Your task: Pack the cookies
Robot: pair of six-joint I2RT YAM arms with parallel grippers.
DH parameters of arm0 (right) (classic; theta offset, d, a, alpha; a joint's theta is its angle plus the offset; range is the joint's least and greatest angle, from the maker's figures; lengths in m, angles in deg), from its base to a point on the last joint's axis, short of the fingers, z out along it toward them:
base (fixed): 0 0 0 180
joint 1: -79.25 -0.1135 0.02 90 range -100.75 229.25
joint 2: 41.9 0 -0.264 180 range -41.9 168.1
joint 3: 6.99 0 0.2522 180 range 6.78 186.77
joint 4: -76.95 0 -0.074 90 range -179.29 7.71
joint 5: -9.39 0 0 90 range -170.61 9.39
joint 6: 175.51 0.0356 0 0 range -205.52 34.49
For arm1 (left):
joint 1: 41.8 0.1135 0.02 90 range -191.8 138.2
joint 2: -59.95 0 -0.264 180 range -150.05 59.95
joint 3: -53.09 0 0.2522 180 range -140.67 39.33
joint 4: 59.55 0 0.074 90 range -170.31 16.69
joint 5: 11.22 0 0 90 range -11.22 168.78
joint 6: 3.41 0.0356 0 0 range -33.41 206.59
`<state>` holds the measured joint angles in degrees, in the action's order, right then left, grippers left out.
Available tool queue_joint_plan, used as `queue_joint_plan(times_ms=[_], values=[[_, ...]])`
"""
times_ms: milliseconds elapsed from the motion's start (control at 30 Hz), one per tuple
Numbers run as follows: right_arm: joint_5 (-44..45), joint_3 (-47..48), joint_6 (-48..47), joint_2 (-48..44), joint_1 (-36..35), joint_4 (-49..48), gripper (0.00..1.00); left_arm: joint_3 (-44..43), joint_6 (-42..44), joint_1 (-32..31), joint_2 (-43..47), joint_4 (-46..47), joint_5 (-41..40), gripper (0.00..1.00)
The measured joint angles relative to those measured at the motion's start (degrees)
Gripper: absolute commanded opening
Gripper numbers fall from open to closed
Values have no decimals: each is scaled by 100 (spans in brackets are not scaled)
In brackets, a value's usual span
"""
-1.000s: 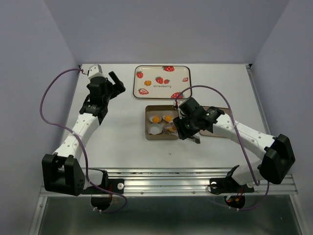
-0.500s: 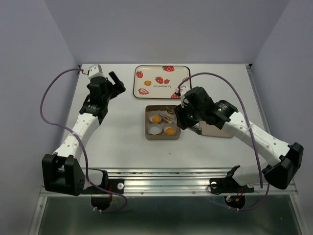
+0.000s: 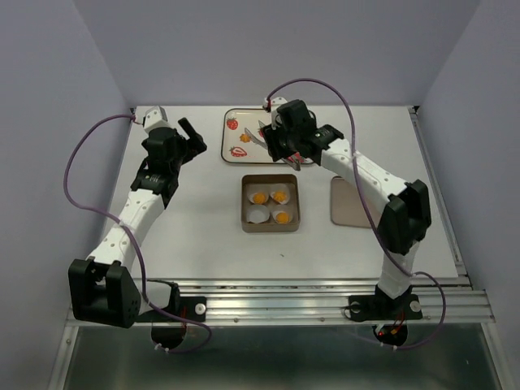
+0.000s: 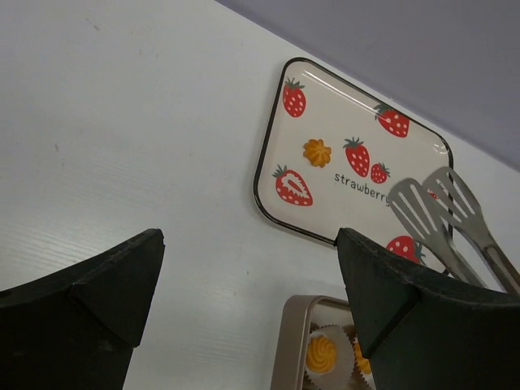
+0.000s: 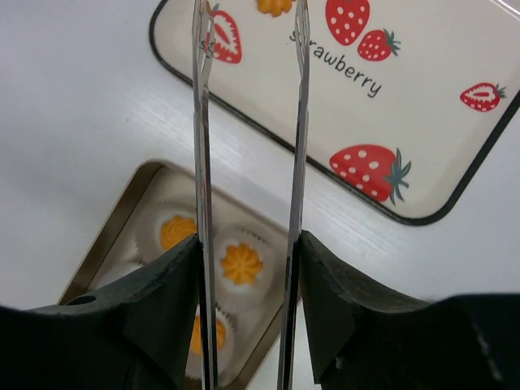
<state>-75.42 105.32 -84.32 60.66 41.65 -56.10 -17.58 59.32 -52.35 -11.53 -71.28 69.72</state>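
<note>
My right gripper point(image 5: 248, 264) clamps silver slotted metal tongs point(image 5: 201, 154) over the cream strawberry-printed tray point(image 4: 341, 110), blades slightly apart and empty. One small orange-yellow cookie point(image 4: 317, 152) lies at its 9 o'clock. Three more cookies point(image 3: 258, 197) sit in the brown square tin point(image 3: 270, 178) at 6 o'clock. My left gripper point(image 4: 250, 240) gapes wide, holding nothing.

Orange-yellow cookies point(image 5: 243, 263); cream tray point(image 4: 341, 114), red strawberry print point(image 4: 293, 185).

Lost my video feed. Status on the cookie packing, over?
Left pincer open, idle. Right pincer shut on tongs, over strawberry tray. Three cookies in tin, one on tray. Nothing blocking.
</note>
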Motion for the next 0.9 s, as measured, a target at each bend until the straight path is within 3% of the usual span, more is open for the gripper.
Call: queue_joint_plan(times_ms=[300,900], values=[[-92,1202,-404,1947,219,-144,55,0,-66,0,151,-59,-157,99],[-33,1832,-483,2813,284,-170,58,0,-109,0,155,-101,-153,99]])
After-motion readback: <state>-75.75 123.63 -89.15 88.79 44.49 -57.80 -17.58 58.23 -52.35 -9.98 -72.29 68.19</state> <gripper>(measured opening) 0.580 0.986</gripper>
